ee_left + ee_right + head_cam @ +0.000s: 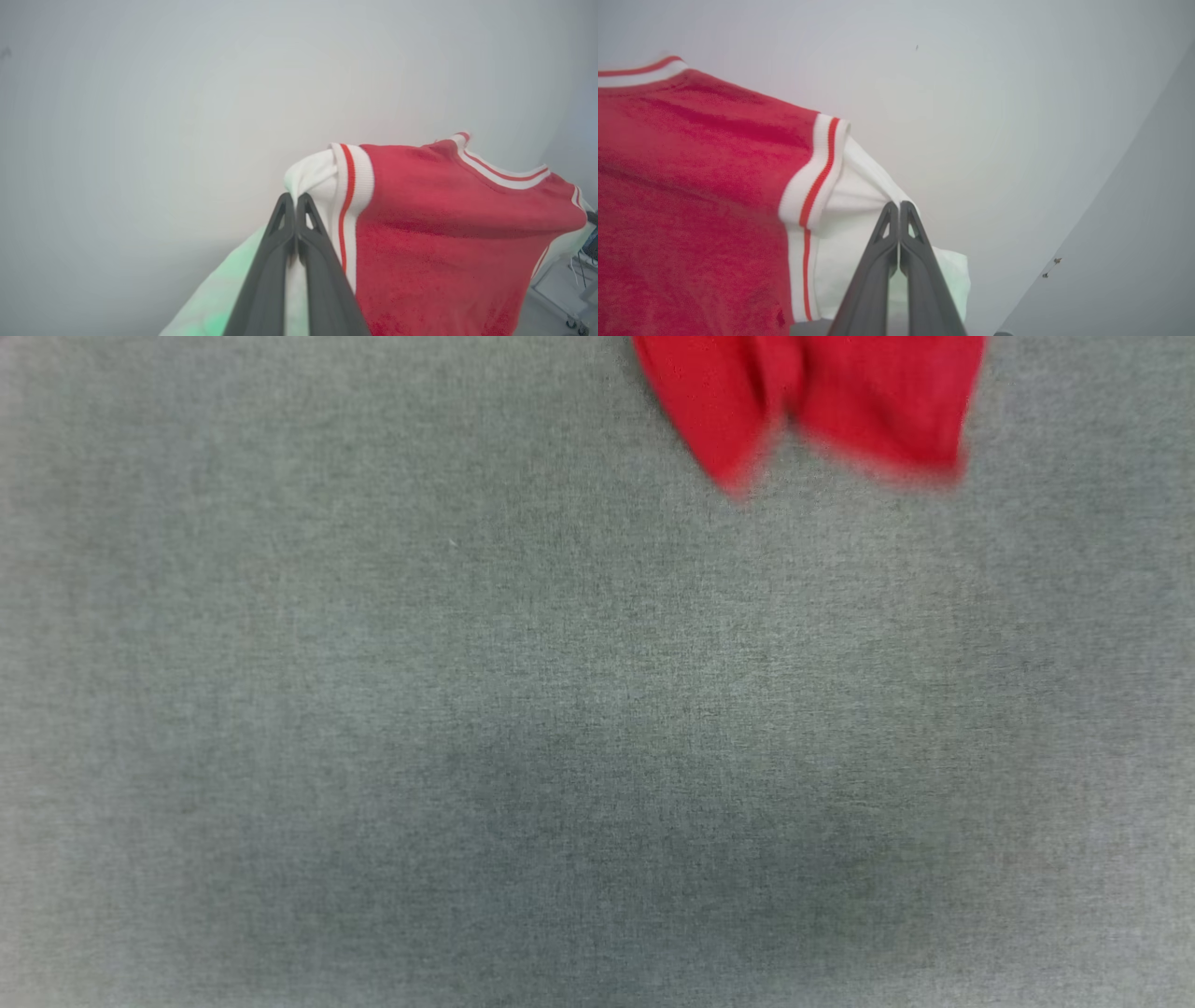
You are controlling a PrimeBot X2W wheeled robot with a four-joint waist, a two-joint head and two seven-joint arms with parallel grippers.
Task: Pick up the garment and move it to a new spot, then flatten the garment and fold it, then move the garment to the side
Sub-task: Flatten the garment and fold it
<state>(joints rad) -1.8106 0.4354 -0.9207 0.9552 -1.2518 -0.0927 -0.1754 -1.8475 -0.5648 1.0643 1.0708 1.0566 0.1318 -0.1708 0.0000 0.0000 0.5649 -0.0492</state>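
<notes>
The garment [812,401] is a red shirt with white sleeves and red-and-white striped trim. In the head view its blurred lower hem hangs into the top right, above the grey fabric table [523,728]. In the left wrist view my left gripper [295,198] is shut on the white sleeve, with the garment [444,224] stretching away to the right. In the right wrist view my right gripper [899,206] is shut on the other white sleeve, the garment [691,186] spreading to the left. The shirt hangs held up between both grippers. Its lettering is hidden.
A pale wall [187,93] is behind the shirt in both wrist views. At the lower right of the left wrist view stands a wheeled frame with cables [570,289]. A darker wall panel [1134,233] runs along the right of the right wrist view.
</notes>
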